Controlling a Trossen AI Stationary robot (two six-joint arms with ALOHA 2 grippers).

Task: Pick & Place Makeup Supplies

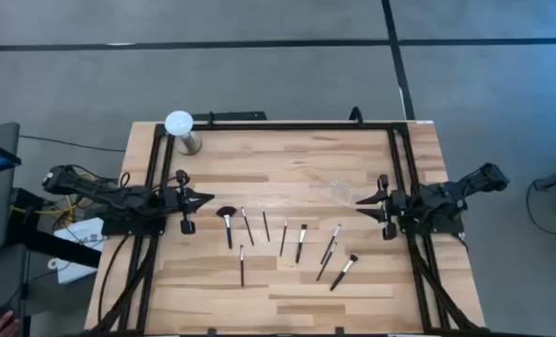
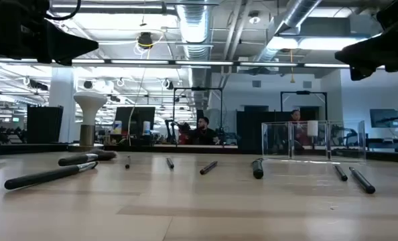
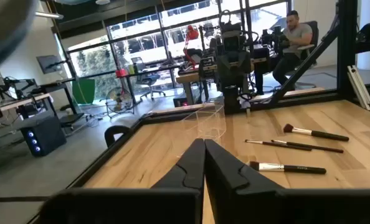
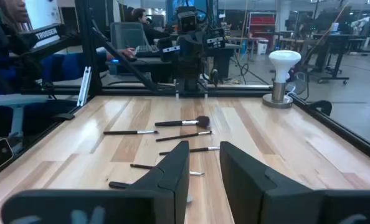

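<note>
The right gripper, jaws partly apart and empty, should reach forward to the nearest brush, straddling its handle; the left gripper waits closed.

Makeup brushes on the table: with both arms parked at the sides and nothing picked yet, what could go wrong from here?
1. The makeup brushes lie flat and thin, so fingers may scrape the table or slip off a handle.
2. Two brushes lie nearly touching; grasping one could drag the other.
3. The clear box sits close to the right gripper, whose jaws are parted, and could be nudged. The left gripper is shut and must open first.
</note>
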